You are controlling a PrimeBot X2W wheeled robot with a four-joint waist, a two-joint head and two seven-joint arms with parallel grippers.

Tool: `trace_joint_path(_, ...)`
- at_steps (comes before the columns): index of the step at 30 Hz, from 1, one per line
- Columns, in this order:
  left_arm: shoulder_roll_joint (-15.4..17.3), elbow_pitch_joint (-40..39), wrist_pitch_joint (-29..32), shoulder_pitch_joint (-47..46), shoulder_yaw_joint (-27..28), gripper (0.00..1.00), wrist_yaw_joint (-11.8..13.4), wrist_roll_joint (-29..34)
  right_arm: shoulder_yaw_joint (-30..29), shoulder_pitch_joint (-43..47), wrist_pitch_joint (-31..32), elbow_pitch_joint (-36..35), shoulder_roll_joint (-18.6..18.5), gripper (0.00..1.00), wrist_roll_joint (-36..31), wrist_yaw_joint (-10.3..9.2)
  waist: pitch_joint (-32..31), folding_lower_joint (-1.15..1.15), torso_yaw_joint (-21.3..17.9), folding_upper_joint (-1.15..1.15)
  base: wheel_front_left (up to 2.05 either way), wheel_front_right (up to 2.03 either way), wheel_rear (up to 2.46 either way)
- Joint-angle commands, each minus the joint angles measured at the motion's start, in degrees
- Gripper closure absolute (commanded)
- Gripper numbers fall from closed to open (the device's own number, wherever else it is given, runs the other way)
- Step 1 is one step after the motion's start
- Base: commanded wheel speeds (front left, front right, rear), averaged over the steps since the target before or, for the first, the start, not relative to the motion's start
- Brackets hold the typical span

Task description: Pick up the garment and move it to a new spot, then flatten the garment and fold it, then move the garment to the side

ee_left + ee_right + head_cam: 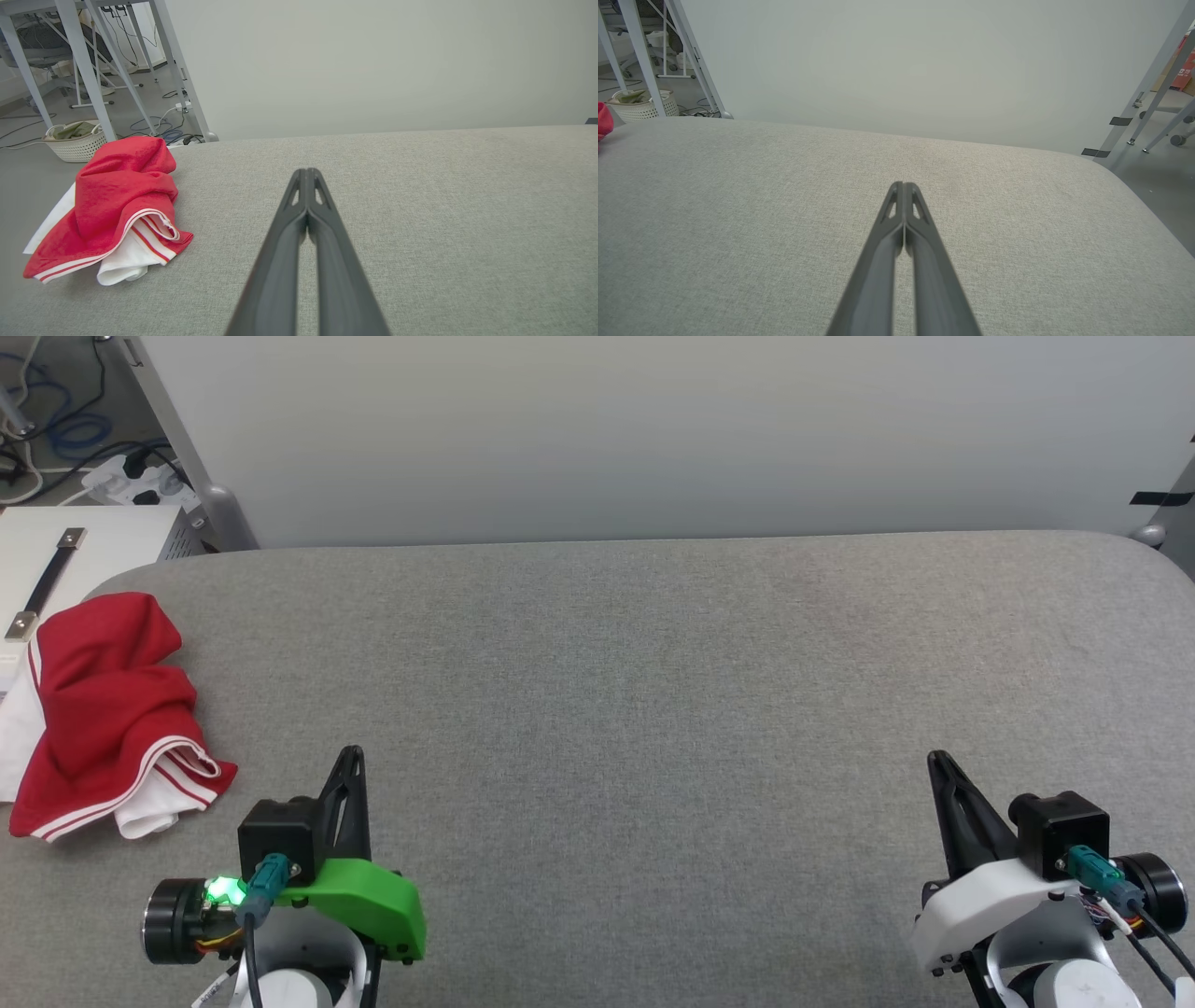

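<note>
The garment [103, 709] lies crumpled at the left edge of the grey table [653, 709]: red cloth with white sleeves and red-white striped trim. Part of it hangs over the table's left edge. In the left wrist view the garment [117, 205] sits ahead and to the left. A red sliver of the garment [602, 122] shows at the far left of the right wrist view. My left gripper [350, 761] is shut and empty, to the right of the garment and apart from it. My right gripper [936, 763] is shut and empty near the table's right front.
A pale wall panel [653, 429] stands behind the table. A white case [84, 546] with a dark handle sits beyond the table's left corner, with cables and a power strip [140, 481] on the floor. A white basket [77, 140] stands on the floor by metal legs.
</note>
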Motion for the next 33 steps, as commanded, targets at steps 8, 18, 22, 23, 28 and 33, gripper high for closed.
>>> trace_joint_path(8, -0.26, -0.13, -0.05, 0.68, 0.03, 1.0, 0.25, 0.57, -0.04, 0.4, 0.15, -0.23, 0.14, 1.0, -0.54, -0.04, 0.0, 0.0, 0.0, 0.0, 0.0, 0.0, 0.0)
trace_joint_path(18, -0.26, -0.13, -0.05, 0.68, 0.03, 1.0, 0.25, 0.57, -0.04, 0.4, 0.15, -0.23, 0.14, 1.0, -0.54, -0.04, 0.0, 0.0, 0.0, 0.0, 0.0, 0.0, 0.0)
trace_joint_path(22, -0.26, -0.13, -0.05, 0.68, 0.03, 1.0, 0.25, 0.57, -0.04, 0.4, 0.15, -0.23, 0.14, 1.0, -0.54, -0.04, 0.0, 0.0, 0.0, 0.0, 0.0, 0.0, 0.0)
trace_joint_path(23, -0.26, -0.13, -0.05, 0.68, 0.03, 1.0, 0.25, 0.57, -0.04, 0.4, 0.15, -0.23, 0.14, 1.0, -0.54, -0.04, 0.0, 0.0, 0.0, 0.0, 0.0, 0.0, 0.0)
trace_joint_path(28, 0.0, 0.0, 0.0, 0.0, -0.01, 0.0, 0.0, 0.0, 0.0, 0.0, 0.0, -0.01, 0.0, 0.0, 0.0, 0.0, 0.0, 0.0, 0.0, 0.0, 0.0, 0.0, 0.0)
trace_joint_path(33, 0.01, 0.11, -0.19, 0.02, -0.07, 0.0, 0.0, -0.16, -0.02, 0.04, -0.19, 0.11, -0.02, 0.0, 0.25, 0.01, 0.01, 0.0, 0.0, 0.0, 0.0, 0.0, 0.0)
